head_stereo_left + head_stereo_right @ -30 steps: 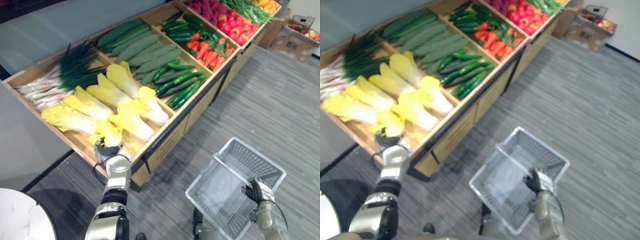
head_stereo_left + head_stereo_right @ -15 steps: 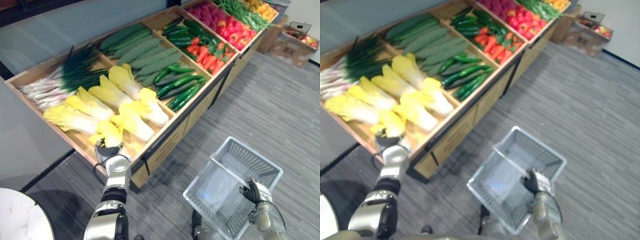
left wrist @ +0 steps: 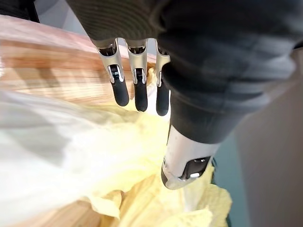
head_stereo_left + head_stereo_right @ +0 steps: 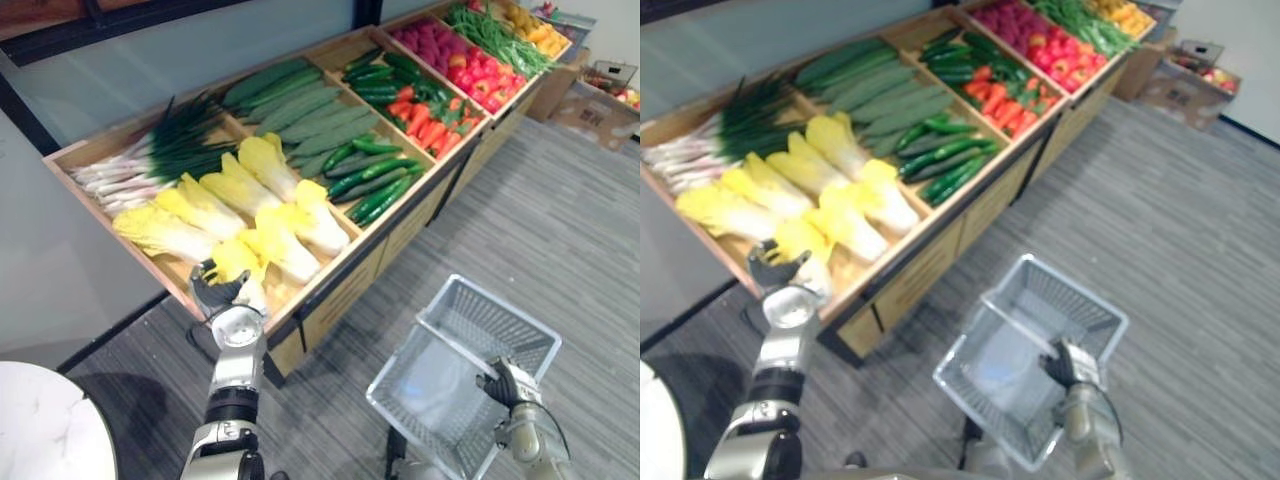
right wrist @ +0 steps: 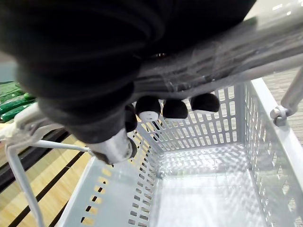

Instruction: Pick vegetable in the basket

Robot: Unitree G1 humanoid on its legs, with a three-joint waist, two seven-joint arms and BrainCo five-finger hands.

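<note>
Cabbage (image 4: 238, 262), nearest head: lies in the front compartment of the stand (image 4: 335, 272), against its near edge, among other yellow heads. Points its leafy end into the compartment and its white stem towards the near edge.

Left hand (image 4: 220, 297): reaches over the near edge of the stand, just at the leafy end of that head. Keeps fingers (image 3: 135, 90) straight, with thumb (image 3: 185, 161) set apart; wide, holding nothing. Hovers close over the yellow leaves (image 3: 71, 151); contact with them cannot be told.

Right hand (image 4: 503, 383): curls its fingers round the handle (image 5: 222, 47) and grips it. Carries the basket (image 4: 470, 318) by that handle over the grey floor (image 4: 560, 220), to the right of the stand and well apart from the cabbage. Shows the basket's slotted grey walls and bottom (image 5: 208, 189) past the fingertips.

Other stock on the stand: spring onions (image 4: 150, 155) behind the cabbages, cucumbers (image 4: 370, 185) in the next compartment to the right, red vegetables (image 4: 430, 115) further along.
</note>
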